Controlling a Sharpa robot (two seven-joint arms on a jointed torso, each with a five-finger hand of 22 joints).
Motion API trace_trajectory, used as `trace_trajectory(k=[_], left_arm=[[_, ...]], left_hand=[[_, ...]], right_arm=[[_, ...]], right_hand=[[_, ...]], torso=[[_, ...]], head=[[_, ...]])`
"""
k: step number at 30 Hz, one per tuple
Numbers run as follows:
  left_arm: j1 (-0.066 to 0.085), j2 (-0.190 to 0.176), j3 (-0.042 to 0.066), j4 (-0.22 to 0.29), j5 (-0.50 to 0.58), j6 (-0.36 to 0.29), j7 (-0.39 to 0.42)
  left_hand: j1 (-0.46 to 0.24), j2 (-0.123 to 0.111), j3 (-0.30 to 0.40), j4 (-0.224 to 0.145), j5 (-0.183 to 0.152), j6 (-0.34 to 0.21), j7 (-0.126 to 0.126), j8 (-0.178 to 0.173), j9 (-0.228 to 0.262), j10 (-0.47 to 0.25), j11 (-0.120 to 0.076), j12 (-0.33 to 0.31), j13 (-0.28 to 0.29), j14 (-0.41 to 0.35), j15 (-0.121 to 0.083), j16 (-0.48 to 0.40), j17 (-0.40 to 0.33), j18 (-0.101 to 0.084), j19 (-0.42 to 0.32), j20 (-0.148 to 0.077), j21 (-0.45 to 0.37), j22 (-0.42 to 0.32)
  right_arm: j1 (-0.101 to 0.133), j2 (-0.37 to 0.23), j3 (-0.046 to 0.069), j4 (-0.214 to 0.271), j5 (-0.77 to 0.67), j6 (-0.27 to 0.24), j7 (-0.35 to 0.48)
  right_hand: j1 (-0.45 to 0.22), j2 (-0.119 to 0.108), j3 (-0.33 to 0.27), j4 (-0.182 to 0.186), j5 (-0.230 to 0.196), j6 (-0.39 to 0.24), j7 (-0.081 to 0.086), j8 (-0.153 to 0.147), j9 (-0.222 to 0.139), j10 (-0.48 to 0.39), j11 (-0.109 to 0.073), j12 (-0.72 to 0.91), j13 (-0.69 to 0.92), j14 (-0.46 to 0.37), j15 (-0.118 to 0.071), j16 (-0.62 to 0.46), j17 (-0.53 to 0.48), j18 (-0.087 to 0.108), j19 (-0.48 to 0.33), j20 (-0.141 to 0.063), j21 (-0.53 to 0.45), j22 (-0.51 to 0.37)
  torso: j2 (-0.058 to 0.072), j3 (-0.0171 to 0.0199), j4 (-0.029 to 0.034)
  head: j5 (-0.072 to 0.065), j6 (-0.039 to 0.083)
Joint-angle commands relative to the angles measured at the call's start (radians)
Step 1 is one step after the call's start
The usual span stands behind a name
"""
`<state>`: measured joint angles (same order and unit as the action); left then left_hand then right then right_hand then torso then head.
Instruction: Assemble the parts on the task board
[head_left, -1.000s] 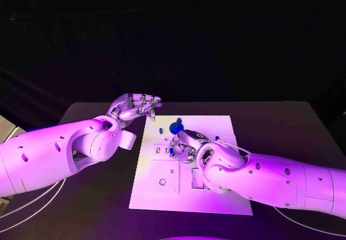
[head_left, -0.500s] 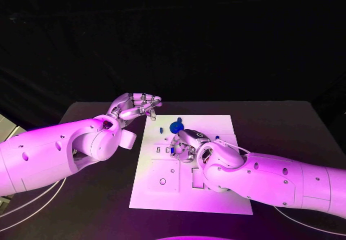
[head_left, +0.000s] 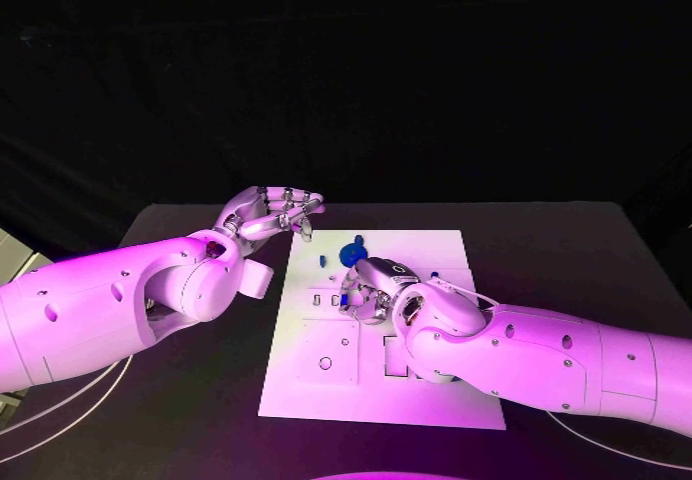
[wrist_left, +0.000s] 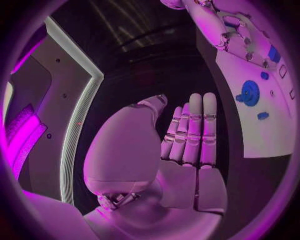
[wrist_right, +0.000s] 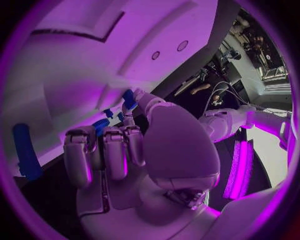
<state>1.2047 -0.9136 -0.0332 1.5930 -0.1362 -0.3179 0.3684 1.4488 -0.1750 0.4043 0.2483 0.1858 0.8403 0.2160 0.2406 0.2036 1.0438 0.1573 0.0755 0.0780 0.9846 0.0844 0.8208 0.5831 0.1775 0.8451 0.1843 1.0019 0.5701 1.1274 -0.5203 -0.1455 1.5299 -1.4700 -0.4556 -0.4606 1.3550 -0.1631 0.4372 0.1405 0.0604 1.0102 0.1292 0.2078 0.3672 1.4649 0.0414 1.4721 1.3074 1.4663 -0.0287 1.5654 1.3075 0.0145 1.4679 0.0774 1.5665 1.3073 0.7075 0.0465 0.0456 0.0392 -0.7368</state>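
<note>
Head view: the white task board is seen lying in the middle of the black table, its long side running away from the robot. The right hand is lowered over the board's middle, fingers curled down toward the surface. A small blue part is seen at its fingertips, just above a row of small slots. In the right wrist view the same blue part appears pinched between the thumb and the tip of a finger, pressed close to the board; whether it is already seated in a slot cannot be told, since the fingers cover that spot. A long blue bar is seen standing upright on the board, apart from the hand and beside its curled fingers.

A round blue gear is seen on the far part of the board, just beyond the right hand and not touched by it. In the left wrist view it lies with smaller blue pieces near it.

The left hand is held above the table beside the board's far left corner, fingers loosely bent and apart, with nothing held. In its wrist view the left hand shows an empty palm.
</note>
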Motion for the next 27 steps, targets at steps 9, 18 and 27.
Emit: trace_trajectory(k=[9, 18, 27], left_arm=[[0.001, 0.001, 0.001, 0.002, 0.0, 0.021, 0.001], [0.001, 0.001, 0.001, 0.001, 0.0, 0.022, -0.002], [0.001, 0.002, 0.001, 0.0, -0.001, 0.022, -0.003]], left_hand=[[-0.013, -0.001, 0.006, 0.001, -0.005, -0.002, -0.001, -0.001, 0.001, 0.002, -0.002, -0.002, 0.001, -0.004, 0.002, 0.004, -0.001, 0.007, -0.008, 0.0, 0.004, 0.001], [-0.014, -0.001, 0.006, 0.001, -0.005, -0.003, -0.001, -0.001, 0.002, 0.001, -0.002, -0.002, 0.001, -0.005, 0.002, 0.004, -0.001, 0.007, -0.009, 0.0, 0.005, 0.001], [-0.014, -0.001, 0.006, 0.001, -0.005, -0.003, -0.001, -0.001, 0.002, 0.001, -0.002, -0.002, 0.001, -0.005, 0.002, 0.004, -0.001, 0.007, -0.009, 0.0, 0.005, 0.001]], right_arm=[[-0.002, 0.001, -0.001, -0.005, -0.009, 0.021, 0.014], [-0.002, 0.0, -0.001, -0.005, -0.004, 0.015, 0.029], [-0.002, -0.003, -0.001, 0.002, -0.002, 0.001, 0.036]], right_hand=[[-0.013, -0.011, -0.005, 0.002, -0.002, -0.024, 0.006, -0.013, -0.006, 0.03, 0.011, -0.014, 0.179, 0.104, 0.01, 0.005, 0.263, -0.014, 0.103, 0.008, 0.004, 0.263], [-0.035, -0.034, -0.014, 0.01, -0.002, -0.064, 0.022, -0.035, -0.018, -0.003, 0.026, -0.058, 0.146, 0.104, 0.023, 0.005, 0.262, -0.014, 0.103, 0.02, 0.004, 0.263], [-0.059, -0.055, -0.045, 0.033, -0.002, -0.079, 0.025, -0.042, -0.024, -0.025, 0.03, -0.088, 0.124, 0.103, 0.028, 0.003, 0.259, -0.014, 0.103, 0.026, 0.004, 0.263]], torso=[[0.0, -0.0007, 0.0004], [0.0, -0.0006, 0.0001], [0.0, -0.0005, 0.0005]], head=[[0.0, 0.0], [-0.001, 0.0], [-0.002, 0.0]])
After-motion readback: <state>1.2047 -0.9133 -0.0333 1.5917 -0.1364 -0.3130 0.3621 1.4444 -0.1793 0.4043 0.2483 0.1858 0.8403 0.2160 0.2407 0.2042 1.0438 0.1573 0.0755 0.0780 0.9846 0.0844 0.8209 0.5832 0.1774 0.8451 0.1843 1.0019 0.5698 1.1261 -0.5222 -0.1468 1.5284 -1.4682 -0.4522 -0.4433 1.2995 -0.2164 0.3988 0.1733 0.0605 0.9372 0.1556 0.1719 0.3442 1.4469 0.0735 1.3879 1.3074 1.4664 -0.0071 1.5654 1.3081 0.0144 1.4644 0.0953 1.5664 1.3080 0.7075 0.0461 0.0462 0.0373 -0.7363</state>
